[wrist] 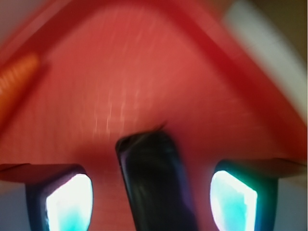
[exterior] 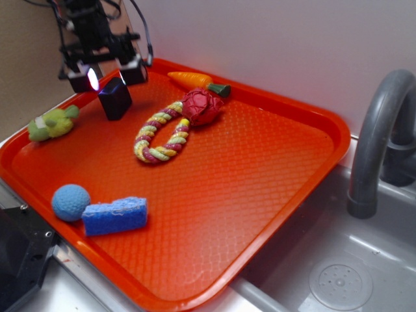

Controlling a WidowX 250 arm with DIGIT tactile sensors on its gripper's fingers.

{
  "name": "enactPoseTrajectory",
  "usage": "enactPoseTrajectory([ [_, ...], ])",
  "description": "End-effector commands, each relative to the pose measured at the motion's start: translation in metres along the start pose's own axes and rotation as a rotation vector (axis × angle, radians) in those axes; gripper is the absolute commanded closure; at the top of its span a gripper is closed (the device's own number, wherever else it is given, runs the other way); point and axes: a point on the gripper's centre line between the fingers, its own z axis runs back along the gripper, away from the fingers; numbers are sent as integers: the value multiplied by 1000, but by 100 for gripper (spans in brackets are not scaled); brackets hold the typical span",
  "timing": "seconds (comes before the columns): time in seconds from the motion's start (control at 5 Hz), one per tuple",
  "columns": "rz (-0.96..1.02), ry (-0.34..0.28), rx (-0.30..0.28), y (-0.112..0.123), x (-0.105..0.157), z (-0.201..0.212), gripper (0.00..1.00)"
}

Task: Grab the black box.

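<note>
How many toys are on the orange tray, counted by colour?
Blue: 2, ball and sponge
Black: 1, box
Green: 1, soft toy
Orange: 1, carrot
Red: 1, round toy
Mixed colours: 1, rope ring
Total: 7 on the tray

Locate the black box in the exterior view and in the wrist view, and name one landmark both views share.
Exterior: the black box sits at upper left on the orange tray, just below the gripper.
Wrist: the black box fills the bottom centre, blurred, between the two lit fingers, apart from both.
Shared landmark: the orange carrot toy, at the tray's far edge in the exterior view and at the left edge in the wrist view.
</note>
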Motion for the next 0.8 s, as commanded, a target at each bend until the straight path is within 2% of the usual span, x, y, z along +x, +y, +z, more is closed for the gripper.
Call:
enactPoseTrajectory([
  [0.0,-59,-43,39,-1,-6,4,100],
  [0.2,-118,-168,-25,-11,-17,53,100],
  [0.4,-198,-199,-121,-18,-37,103,100],
  [0.6,-445,-181,-166,-21,-81,152,100],
])
